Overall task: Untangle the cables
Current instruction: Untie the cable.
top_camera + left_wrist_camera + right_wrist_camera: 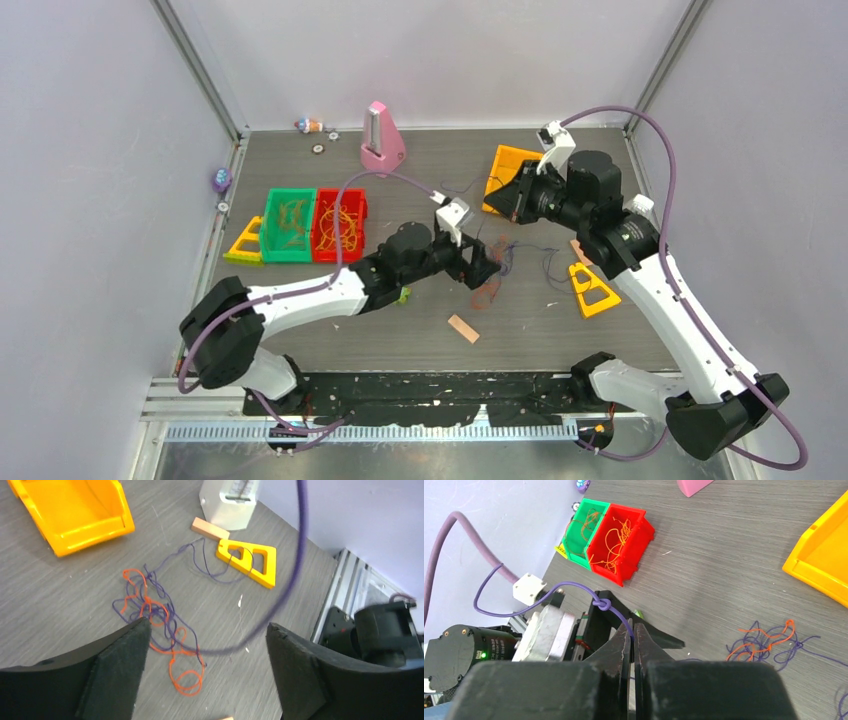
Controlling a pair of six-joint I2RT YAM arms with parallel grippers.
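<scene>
The cables [155,612] lie as a loose tangle of orange and dark purple strands on the grey table, and show in the right wrist view as the same tangle [764,640]. My left gripper [207,625] hovers well above them, open wide. A blurred purple strand [292,580] crosses the gap between its jaws without touching the pads. My right gripper [633,630] is shut on that purple strand [574,585], which carries a knot [603,604] close to the fingertips. From above, the right gripper [500,205] sits a little beyond the left gripper [487,265].
A green bin [288,226] and a red bin [340,222] holding strands stand at the left. An orange bin [508,165] is behind the right gripper. A pink metronome-shaped object [381,138], a yellow triangular frame [592,288] and a wooden block [463,328] lie around.
</scene>
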